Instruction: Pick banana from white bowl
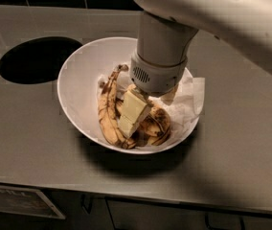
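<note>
Grey counter [30,143] bears white bowl [78,87]; pincer [132,119] (grip unclear) low inside, beside banana [160,122].

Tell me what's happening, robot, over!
Claw low inside white bowl, at banana. Banana not lifted yet. Longer banana and paper crowd alongside.

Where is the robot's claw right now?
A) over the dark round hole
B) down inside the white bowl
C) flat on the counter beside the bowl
B: the gripper reaches down inside the white bowl, close by the banana, not over the dark hole off to the side.
</note>
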Tool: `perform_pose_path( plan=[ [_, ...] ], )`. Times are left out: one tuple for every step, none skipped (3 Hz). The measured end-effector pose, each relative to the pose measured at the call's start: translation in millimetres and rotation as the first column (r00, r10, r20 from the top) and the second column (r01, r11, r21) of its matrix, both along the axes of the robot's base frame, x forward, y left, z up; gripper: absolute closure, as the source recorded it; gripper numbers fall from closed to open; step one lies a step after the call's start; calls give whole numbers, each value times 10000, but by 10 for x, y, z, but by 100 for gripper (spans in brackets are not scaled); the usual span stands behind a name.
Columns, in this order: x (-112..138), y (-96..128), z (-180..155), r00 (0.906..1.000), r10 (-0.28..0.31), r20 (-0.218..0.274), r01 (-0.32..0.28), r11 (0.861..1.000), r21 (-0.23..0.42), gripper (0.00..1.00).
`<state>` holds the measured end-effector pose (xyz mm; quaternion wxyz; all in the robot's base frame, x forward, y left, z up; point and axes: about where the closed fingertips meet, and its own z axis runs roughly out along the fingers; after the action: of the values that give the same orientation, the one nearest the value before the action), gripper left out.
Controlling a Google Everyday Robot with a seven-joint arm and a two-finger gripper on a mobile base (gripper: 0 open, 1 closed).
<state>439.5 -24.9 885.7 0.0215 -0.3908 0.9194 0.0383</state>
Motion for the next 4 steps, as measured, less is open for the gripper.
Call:
perform_pose_path(
  plan=[
    [1,2,-3,10000,7,-3,-7,10000,-5,23],
    [3,-24,-4,10000,-25,20,25,9999,-104,39],
    [8,-47,8,10000,-63,71,64,9999,-155,40],
    [9,-65,15,9999,-82,91,83,9998,-195,38]
  ],
)
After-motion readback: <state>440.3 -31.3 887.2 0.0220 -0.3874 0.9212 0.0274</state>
